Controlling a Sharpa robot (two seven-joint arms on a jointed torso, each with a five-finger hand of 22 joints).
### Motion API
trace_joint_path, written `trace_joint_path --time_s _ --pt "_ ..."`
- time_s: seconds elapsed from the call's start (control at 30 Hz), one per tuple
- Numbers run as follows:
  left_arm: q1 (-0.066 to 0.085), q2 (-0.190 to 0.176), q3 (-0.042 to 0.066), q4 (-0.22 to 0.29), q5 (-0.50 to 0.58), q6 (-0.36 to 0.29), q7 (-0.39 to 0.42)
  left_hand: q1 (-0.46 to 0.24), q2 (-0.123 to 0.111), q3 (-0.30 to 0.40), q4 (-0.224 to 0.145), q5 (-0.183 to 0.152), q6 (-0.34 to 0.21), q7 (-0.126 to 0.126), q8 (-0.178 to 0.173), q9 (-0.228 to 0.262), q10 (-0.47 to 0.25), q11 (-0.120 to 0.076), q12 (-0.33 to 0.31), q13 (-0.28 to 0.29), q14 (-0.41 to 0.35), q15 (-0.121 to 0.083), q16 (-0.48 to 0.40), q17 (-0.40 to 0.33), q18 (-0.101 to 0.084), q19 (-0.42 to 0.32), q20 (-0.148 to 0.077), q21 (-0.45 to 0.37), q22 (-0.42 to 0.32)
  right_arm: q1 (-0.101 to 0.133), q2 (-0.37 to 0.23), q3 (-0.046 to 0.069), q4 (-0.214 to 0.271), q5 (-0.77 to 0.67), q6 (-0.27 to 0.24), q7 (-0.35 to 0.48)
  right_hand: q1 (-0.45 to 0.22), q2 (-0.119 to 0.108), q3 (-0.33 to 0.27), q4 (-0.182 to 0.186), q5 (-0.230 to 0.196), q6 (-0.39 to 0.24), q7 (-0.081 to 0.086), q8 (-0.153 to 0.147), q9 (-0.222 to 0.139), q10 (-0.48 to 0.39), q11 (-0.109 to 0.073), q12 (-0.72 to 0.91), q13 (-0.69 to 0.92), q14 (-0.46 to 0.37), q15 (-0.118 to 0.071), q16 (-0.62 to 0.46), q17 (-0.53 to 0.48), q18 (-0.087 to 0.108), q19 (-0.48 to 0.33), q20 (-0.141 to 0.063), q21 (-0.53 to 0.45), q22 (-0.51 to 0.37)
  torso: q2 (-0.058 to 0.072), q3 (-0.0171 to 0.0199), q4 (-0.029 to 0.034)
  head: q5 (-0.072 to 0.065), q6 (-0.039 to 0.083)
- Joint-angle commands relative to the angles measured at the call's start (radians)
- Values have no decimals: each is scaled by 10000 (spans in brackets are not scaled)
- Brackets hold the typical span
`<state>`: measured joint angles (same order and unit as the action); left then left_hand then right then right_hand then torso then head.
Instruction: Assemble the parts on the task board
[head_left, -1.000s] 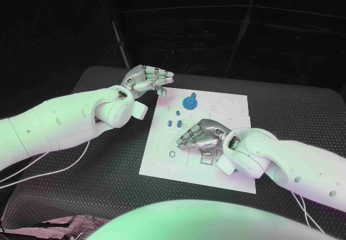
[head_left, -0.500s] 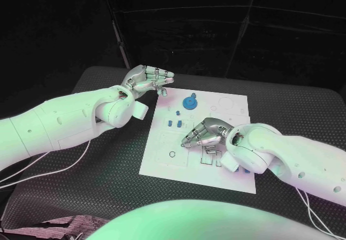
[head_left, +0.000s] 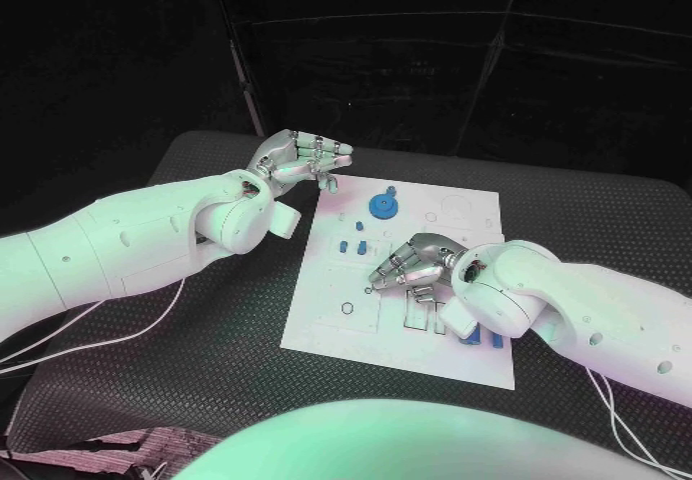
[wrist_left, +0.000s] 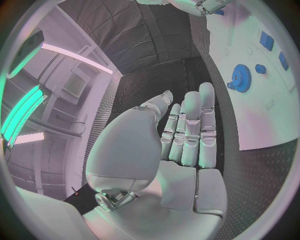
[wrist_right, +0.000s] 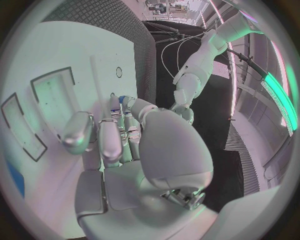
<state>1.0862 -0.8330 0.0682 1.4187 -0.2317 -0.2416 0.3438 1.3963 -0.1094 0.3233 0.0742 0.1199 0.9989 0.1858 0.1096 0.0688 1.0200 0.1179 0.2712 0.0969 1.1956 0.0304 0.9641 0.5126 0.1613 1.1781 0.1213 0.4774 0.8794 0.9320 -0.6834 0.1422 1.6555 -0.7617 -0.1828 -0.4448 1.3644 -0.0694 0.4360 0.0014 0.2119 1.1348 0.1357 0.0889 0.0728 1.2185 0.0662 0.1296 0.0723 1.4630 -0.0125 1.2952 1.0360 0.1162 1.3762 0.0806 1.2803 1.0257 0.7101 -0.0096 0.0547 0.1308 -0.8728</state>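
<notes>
**On the board: right hand nearest the small parts**

On the left, the left hand hangs over the table at the far left corner of the board. Its fingers are loosely curled and nothing lies in them; the left wrist view shows the palm bare and the fingers side by side. From this hand the gear lies toward the robot's right, near but apart, flat on the board's far part.

Toward the middle, a few small blue pegs stand or lie on the board, between the gear and the right hand. Which holes they sit in is too small to tell.

On the right, the right hand is low over the board's middle with fingers curled down. The right wrist view shows a blue tip among the fingers, yet I cannot tell whether it is pinched or merely under them. More blue parts peek out beside the right forearm, near the board's near right edge.

The pegs lie just to the left of the right hand and slightly farther from the robot, so the right hand is the better placed for them; the left hand is better placed for the gear.
</notes>
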Motion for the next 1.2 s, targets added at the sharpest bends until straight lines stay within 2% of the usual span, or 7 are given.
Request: trace_joint_path --time_s 0.03,0.43,1.2 --pt "19 12 11 17 34 99 24 10 59 -47 -13 1 -51 -16 -46 -2 -61 -5 32 16 -90 7 -46 -16 200 29 75 -63 -17 21 82 3 -54 250 43 -172 -50 16 -58 15 66 -1 24 -16 9 14 8 -51 11 206 -70 5 -15 -127 48 1 -43 -16 5 0 8 14 2" --pt "20 13 11 5 34 115 7 10 59 -47 -13 1 -51 -16 -46 -2 -61 -5 32 16 -90 7 -46 -16 200 29 75 -63 -17 33 214 2 -85 394 156 -189 -53 15 -60 16 69 -1 24 -16 9 14 9 -51 12 205 -70 2 -22 -125 48 1 -47 -23 10 4 -7 84 2" --pt "20 10 11 2 32 136 -30 10 59 -47 -13 1 -51 -16 -46 -2 -61 -5 32 16 -90 7 -46 -16 200 29 75 -63 -17 35 385 0 -201 -61 150 -367 -61 28 -61 23 81 1 22 -16 9 16 8 -52 13 205 -70 -3 -34 -126 56 0 -47 -24 4 0 -3 84 2"
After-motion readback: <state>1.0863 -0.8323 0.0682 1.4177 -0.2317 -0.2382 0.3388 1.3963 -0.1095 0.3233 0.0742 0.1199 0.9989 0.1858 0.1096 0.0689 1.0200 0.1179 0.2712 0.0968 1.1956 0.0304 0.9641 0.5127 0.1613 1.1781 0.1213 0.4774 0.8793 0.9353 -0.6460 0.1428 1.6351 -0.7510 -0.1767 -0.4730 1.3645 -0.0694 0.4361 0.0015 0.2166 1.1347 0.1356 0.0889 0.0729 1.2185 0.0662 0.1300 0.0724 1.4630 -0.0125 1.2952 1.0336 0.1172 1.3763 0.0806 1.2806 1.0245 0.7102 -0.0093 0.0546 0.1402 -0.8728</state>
